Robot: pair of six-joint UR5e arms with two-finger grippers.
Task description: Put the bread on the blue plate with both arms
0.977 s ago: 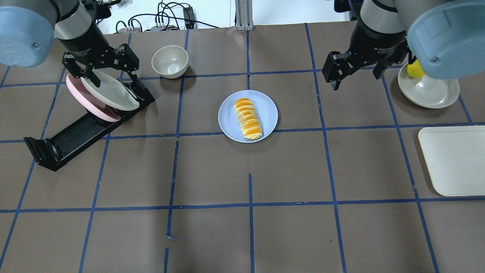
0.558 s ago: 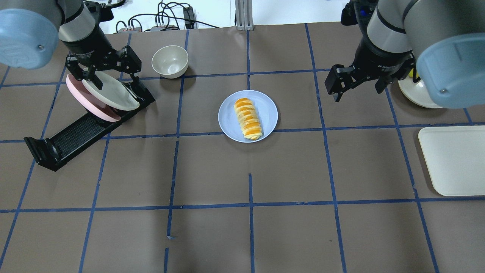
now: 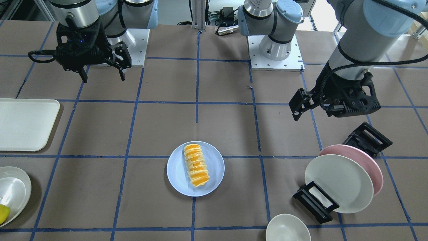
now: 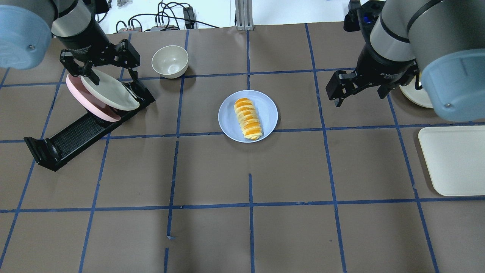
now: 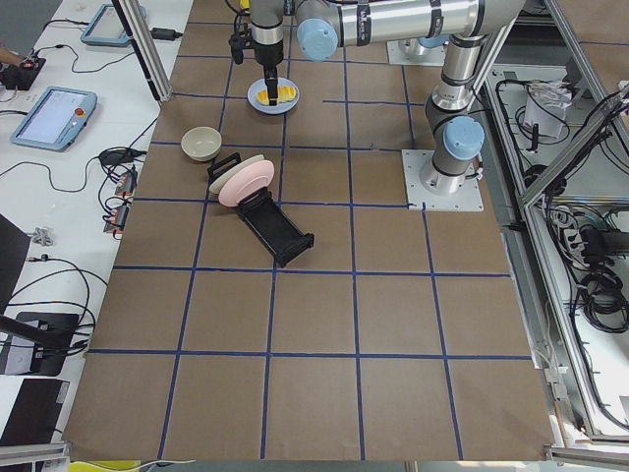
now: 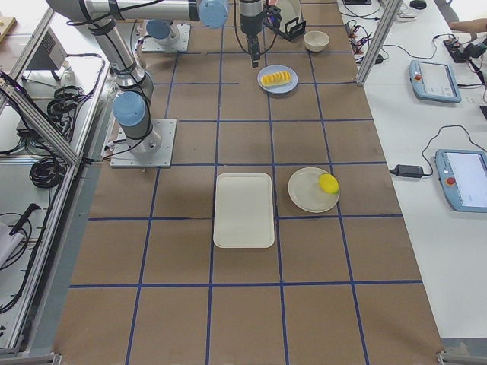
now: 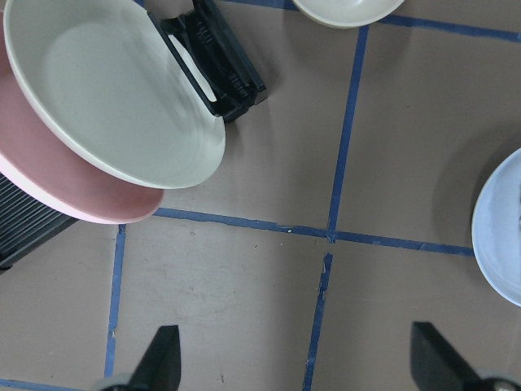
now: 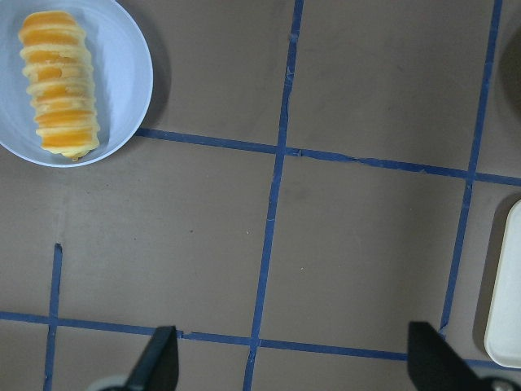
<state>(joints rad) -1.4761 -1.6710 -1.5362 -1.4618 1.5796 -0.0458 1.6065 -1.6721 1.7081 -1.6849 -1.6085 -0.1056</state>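
The bread (image 4: 248, 119), pale yellow with orange stripes, lies lengthwise on the blue plate (image 4: 267, 108) at the table's middle. It also shows in the front view (image 3: 196, 165) and in the right wrist view (image 8: 59, 84). My left gripper (image 4: 113, 78) is open and empty, hovering above the dish rack well to the left of the plate. My right gripper (image 4: 360, 96) is open and empty, hovering well to the right of the plate. The left wrist view shows only the blue plate's edge (image 7: 501, 228).
A cream plate (image 4: 110, 91) and a pink plate (image 4: 85, 99) lean in a black rack (image 4: 72, 138) at the left. A cream bowl (image 4: 169, 61) stands behind it. A cream tray (image 4: 452, 159) lies at the right. A white plate (image 3: 11, 194) holds a yellow fruit (image 3: 2, 212).
My right arm has swung down and slightly outward, now covering the fruit plate in the overhead view. My left gripper has shifted slightly. Both stay open; the bread has not moved.
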